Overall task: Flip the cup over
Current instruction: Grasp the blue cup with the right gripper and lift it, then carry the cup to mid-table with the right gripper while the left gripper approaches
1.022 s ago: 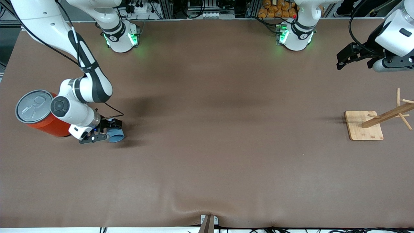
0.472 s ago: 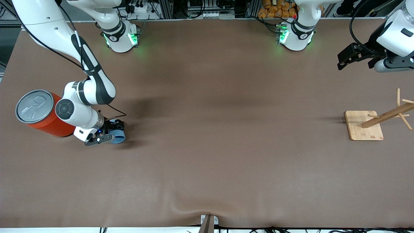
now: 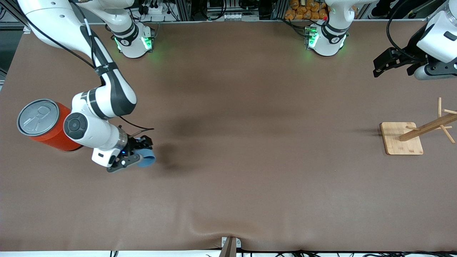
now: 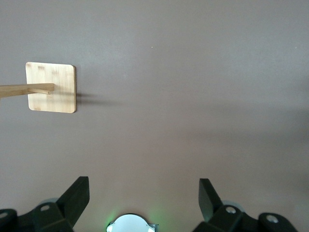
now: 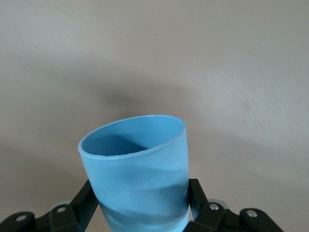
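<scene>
- My right gripper (image 3: 137, 156) is clamped on the cup (image 3: 145, 158), holding it in the air just beside the orange can (image 3: 48, 125), on the can's side toward the left arm's end of the table (image 3: 250, 160).
- The cup lies tilted in my fingers (image 5: 84, 203), which press its lower wall.
- My left gripper (image 3: 379, 67) waits wide open, high above the table near the wooden rack (image 3: 401, 138), well apart from the can.

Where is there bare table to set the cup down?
Bare table runs from the cup in the right gripper to the wooden rack. It is crowded only by the orange can.
</scene>
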`<control>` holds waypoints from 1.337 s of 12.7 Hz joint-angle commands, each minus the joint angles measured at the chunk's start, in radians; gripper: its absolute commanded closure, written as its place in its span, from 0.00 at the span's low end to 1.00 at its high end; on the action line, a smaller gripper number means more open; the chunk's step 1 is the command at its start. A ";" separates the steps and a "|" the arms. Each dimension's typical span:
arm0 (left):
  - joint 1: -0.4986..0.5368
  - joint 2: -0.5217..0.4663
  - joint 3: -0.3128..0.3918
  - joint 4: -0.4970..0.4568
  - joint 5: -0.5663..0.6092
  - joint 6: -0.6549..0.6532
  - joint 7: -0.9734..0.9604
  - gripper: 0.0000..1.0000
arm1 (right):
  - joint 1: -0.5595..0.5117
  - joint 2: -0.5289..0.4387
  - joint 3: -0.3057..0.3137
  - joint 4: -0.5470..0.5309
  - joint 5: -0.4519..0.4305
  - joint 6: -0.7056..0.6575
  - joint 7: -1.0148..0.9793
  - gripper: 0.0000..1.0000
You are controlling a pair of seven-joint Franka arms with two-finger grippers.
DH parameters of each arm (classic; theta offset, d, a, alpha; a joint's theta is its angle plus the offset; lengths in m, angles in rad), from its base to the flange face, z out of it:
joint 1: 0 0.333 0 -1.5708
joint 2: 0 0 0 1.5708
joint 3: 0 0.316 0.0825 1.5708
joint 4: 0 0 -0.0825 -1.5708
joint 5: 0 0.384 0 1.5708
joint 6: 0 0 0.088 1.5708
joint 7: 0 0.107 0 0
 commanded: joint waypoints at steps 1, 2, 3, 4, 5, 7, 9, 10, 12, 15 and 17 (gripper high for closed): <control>0.008 -0.005 0.000 0.010 -0.001 -0.010 -0.008 0.00 | 0.043 0.128 0.037 0.191 -0.005 -0.021 0.003 0.91; 0.008 -0.005 0.002 0.010 -0.001 -0.012 -0.007 0.00 | 0.077 0.150 0.043 0.234 -0.011 -0.021 -0.015 0.91; 0.010 -0.005 0.003 0.008 -0.002 -0.012 -0.008 0.00 | 0.122 0.159 0.042 0.256 -0.017 -0.018 -0.040 0.89; 0.011 -0.005 0.003 0.005 -0.004 -0.012 -0.008 0.00 | 0.175 0.168 0.042 0.271 -0.040 -0.013 -0.049 0.89; 0.020 -0.002 0.005 -0.001 -0.004 -0.012 -0.008 0.00 | 0.215 0.182 0.042 0.302 -0.091 -0.013 -0.051 0.89; 0.045 0.000 0.003 -0.027 -0.034 -0.012 -0.008 0.00 | 0.306 0.194 0.042 0.336 -0.184 -0.013 -0.085 0.90; 0.059 0.007 0.003 -0.028 -0.045 -0.010 -0.008 0.00 | 0.373 0.198 0.040 0.336 -0.256 -0.013 -0.193 0.91; 0.059 0.012 0.005 -0.028 -0.045 -0.010 -0.008 0.00 | 0.405 0.213 0.040 0.337 -0.295 -0.007 -0.239 0.91; 0.059 0.023 0.003 -0.028 -0.047 -0.010 -0.008 0.00 | 0.471 0.269 0.040 0.368 -0.317 0.042 -0.320 0.91; 0.062 0.026 0.003 -0.033 -0.064 -0.010 -0.008 0.00 | 0.606 0.358 0.002 0.429 -0.330 0.045 -0.284 0.91; 0.064 0.043 0.005 -0.051 -0.090 -0.010 -0.008 0.00 | 0.652 0.398 -0.017 0.454 -0.337 0.045 -0.278 0.91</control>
